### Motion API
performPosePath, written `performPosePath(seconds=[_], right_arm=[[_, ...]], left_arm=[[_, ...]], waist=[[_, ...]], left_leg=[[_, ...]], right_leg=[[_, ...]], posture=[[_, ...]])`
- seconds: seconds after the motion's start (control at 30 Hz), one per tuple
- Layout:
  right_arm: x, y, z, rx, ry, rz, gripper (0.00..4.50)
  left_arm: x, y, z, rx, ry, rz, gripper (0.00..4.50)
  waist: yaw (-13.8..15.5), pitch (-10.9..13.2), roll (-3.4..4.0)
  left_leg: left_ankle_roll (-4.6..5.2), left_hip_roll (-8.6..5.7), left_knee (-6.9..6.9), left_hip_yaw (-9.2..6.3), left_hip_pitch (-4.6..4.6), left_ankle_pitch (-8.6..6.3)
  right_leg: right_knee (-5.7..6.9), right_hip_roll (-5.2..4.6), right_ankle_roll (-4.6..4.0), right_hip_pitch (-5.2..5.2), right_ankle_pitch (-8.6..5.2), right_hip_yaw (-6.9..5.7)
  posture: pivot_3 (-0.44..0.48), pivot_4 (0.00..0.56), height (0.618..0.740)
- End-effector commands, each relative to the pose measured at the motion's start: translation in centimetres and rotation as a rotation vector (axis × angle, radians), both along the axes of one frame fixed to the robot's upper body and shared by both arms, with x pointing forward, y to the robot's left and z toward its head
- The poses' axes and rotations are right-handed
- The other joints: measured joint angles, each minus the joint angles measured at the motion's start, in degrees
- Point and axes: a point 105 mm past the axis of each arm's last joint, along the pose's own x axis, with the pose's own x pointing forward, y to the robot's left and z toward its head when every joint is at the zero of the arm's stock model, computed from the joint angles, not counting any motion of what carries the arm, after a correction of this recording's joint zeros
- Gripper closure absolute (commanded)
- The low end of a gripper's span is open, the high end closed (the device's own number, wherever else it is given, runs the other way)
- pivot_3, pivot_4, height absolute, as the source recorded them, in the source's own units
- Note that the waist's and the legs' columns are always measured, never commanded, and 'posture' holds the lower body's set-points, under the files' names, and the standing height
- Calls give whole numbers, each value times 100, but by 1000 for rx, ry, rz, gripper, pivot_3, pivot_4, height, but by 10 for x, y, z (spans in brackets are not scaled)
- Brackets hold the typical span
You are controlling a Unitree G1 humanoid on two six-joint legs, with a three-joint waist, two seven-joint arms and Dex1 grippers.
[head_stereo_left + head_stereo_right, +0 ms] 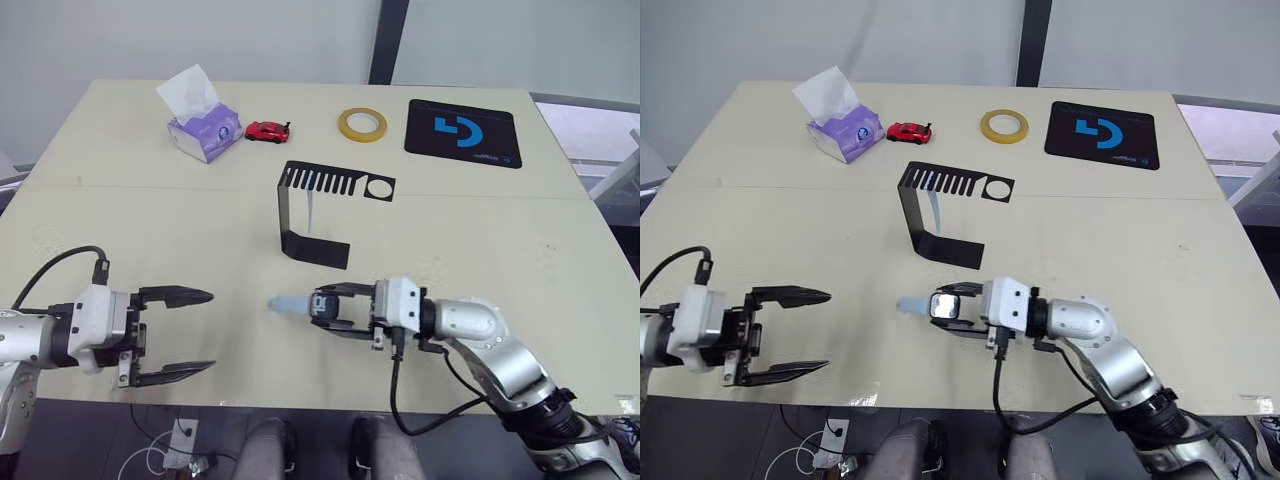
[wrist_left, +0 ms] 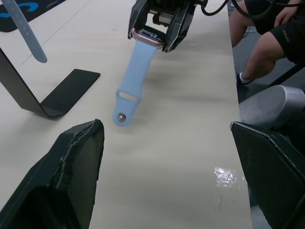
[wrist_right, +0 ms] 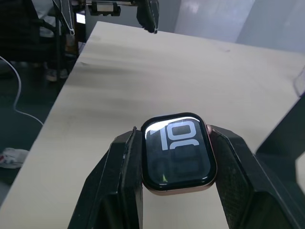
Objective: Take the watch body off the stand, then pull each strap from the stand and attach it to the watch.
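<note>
Beige tabletop: right gripper [image 1: 335,306] clamps small black rounded-square watch body [image 3: 177,153], one pale blue strap [image 2: 134,81] attached, presented leftward. Left gripper [image 1: 188,335] wide, empty. Remaining strap [image 1: 310,211] hangs on thin black bent-sheet stand [image 1: 315,245].

Watch body [image 3: 177,153]: black, pale digits, rose-gold rim. Straps [image 2: 135,78]: pale blue. Stand [image 1: 318,210]: black. Mouse pad [image 1: 463,132]: black, blue logo. Toy car [image 1: 267,130]: red. Tape roll [image 1: 362,124]: yellow. Tissue box [image 1: 206,133]: purple.

A pale beige table [image 1: 150,220] carries a black stand [image 1: 315,215] at its middle. Beyond the stand lie a tissue box [image 1: 203,128], a red toy car [image 1: 267,130], a tape roll [image 1: 362,124] and a black mouse pad [image 1: 463,132].
</note>
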Motion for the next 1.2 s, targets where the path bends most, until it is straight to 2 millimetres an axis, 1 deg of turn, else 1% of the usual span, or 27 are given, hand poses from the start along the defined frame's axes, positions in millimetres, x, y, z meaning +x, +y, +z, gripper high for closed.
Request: performPosePath(seconds=[0.03,0.1,0.2,0.43,0.5,0.53,0.6,0.63,0.7,0.73,0.83,0.93,1.0,1.1,1.13,1.17,1.2], right_arm=[[8,2,-18,-92,66,-34,2849],[6,-2,-34,-165,87,-18,2849],[2,-9,-51,-230,131,2,2849],[6,-20,-65,-277,190,-28,2849],[7,-21,-65,-278,192,-39,1807],[5,-20,-62,-266,190,-20,1450],[7,-20,-56,-239,175,-25,408],[7,-21,-52,-231,161,-23,31],[10,-28,-43,-216,123,-38,31],[11,-34,-37,-205,99,-50,31],[13,-60,-19,-163,73,-110,31],[3,-92,-2,-77,18,-111,31],[-2,-114,-1,-73,-9,-150,31],[2,-145,6,-20,-42,-298,31],[3,-159,3,-25,-41,-356,31],[4,-178,0,-32,-54,-440,31],[3,-191,-2,-41,-63,-492,31]], left_arm=[[-4,0,9,-2,-28,-11,0],[-6,-3,9,-11,-23,-19,0],[-10,-8,6,-23,-11,-28,0],[-10,-13,1,-40,-8,-23,0],[-8,-14,0,-37,-17,-17,0],[-7,-13,-2,-27,-17,-11,0],[-7,-10,-7,4,-18,-9,0],[-6,-8,-9,7,-14,0,0],[-6,-4,-10,5,-14,18,0],[-6,-1,-10,6,-14,30,0],[-5,12,-11,6,-17,87,0],[-2,31,-13,-2,-27,184,0],[0,45,-15,-10,-42,262,0],[1,68,-20,-34,-44,392,0],[1,77,-21,-58,-47,450,0],[1,89,-22,-95,-55,533,0],[1,98,-22,-121,-61,586,0]], waist=[[5,0,-1],[26,-2,-4],[24,-2,-4],[4,-2,-4],[9,-3,-4],[11,-3,-5],[14,-4,-6],[14,-4,-6],[16,-4,-6],[17,-4,-6],[33,-3,-6],[53,-6,-12],[47,-7,-13],[32,-8,-14],[25,-8,-14],[28,-9,-16],[34,-9,-16]], left_leg=[[0,0,0,0,0,0],[1,-3,2,0,-1,-1],[2,-4,1,3,-1,-1],[-1,0,0,10,4,0],[0,-1,0,10,4,0],[0,-1,1,11,4,0],[0,-1,2,13,4,0],[0,-1,2,13,4,0],[0,-1,1,15,4,0],[0,-1,2,15,4,0],[3,-2,1,18,4,-2],[7,-2,2,19,4,-5],[8,-1,1,18,6,-6],[10,0,2,22,10,-6],[10,0,2,26,14,-6],[10,0,0,31,17,-7],[11,0,0,32,20,-8]], right_leg=[[0,0,0,0,0,4],[0,0,0,1,0,16],[0,-1,0,-1,0,22],[3,4,0,-4,0,28],[3,4,0,-3,0,29],[3,4,0,-3,0,29],[3,4,0,-4,0,31],[3,4,0,-4,0,30],[3,4,0,-5,0,32],[3,4,0,-5,0,32],[2,3,0,-6,0,35],[-2,2,0,-5,0,35],[-3,5,0,-1,0,32],[1,5,0,-1,0,32],[3,4,0,-2,0,32],[4,4,0,-2,0,33],[4,4,0,-1,0,33]], posture=[[0,150,740],[0,150,740],[0,150,740],[0,150,740],[0,150,740],[0,150,740],[0,150,740],[0,150,740],[0,150,740],[0,150,740],[0,150,740],[0,150,740],[0,150,740],[0,150,740],[0,150,740],[0,150,740],[0,150,740]])
